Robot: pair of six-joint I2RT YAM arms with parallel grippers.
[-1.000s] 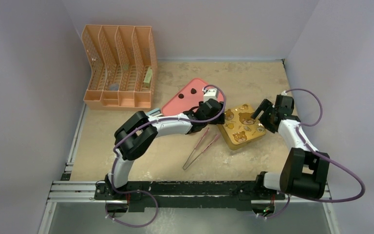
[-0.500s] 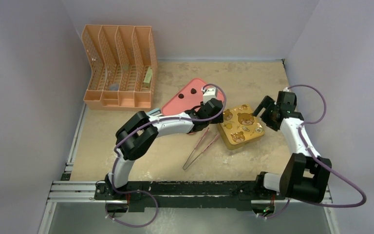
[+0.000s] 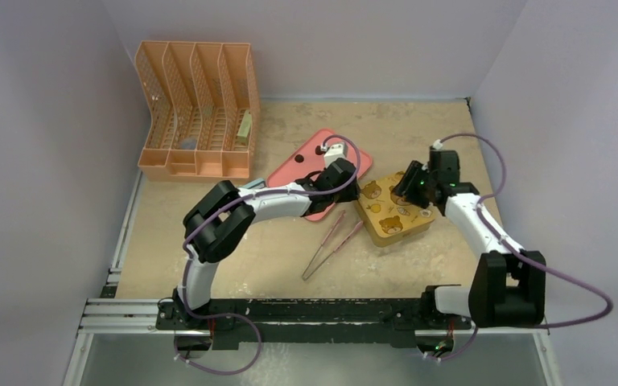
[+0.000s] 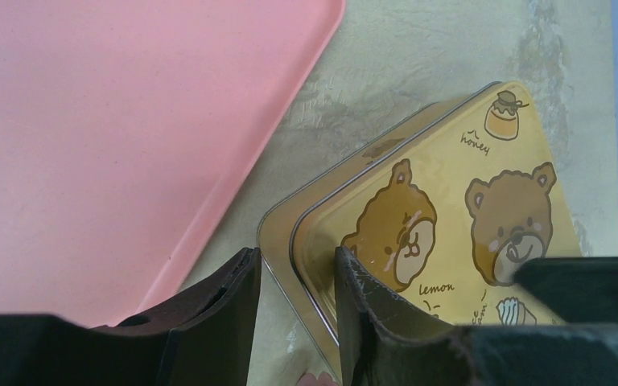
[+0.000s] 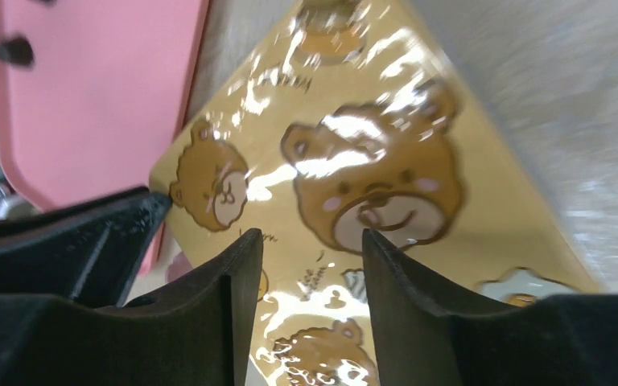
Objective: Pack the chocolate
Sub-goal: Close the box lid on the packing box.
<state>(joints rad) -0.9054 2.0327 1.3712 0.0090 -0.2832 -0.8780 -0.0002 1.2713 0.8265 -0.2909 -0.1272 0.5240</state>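
Observation:
The chocolate shows as two small dark pieces (image 3: 298,158) (image 3: 319,149) on the pink tray (image 3: 290,170); one piece (image 5: 14,50) also appears in the right wrist view. A gold tin (image 3: 394,213) with a bear-print lid (image 4: 451,217) lies right of the tray. My left gripper (image 3: 346,183) is low at the tin's left corner. Its jaws (image 4: 294,265) are open and straddle the tin's rim, one finger on the table side and one over the lid. My right gripper (image 3: 409,186) hovers over the lid (image 5: 370,177), open (image 5: 312,241), with nothing between its fingers.
Pink tweezers (image 3: 331,244) lie on the table in front of the tin. An orange file organizer (image 3: 197,108) stands at the back left. Purple walls close in the table on three sides.
My right gripper has swung left over the tin's lid and its jaws have narrowed. My left gripper has shifted slightly left and back, and its jaws have narrowed around the tin's corner.

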